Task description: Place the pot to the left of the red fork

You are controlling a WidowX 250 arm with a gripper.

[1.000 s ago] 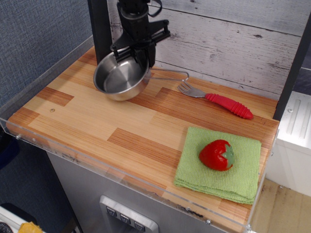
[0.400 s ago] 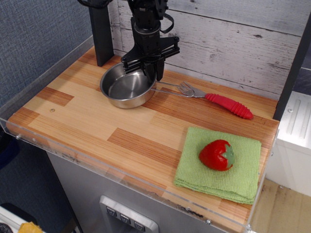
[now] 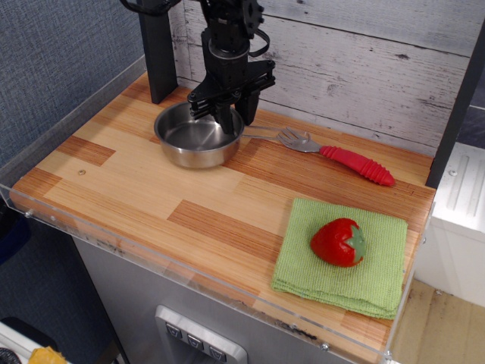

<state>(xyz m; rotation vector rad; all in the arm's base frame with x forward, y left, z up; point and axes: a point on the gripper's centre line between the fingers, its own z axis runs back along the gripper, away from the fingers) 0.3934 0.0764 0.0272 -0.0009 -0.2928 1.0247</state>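
pot [image 3: 195, 136] sits flat on the wooden surface [image 3: 151, 189], left of the red fork [image 3: 337, 155] | wire handle reaches right to the fork's tines | end effector [image 3: 226, 112] at the pot's back-right rim, can't tell whether it grips | strawberry [image 3: 338, 242] lies on green cloth [image 3: 379, 273], front right

Single fixed view, high, front-right of counter.
Looks down obliquely toward 11 o'clock, medium range; wooden tabletop [image 3: 151, 189] fills frame, plank wall [image 3: 364, 68] at 12, clear front rim at 6.
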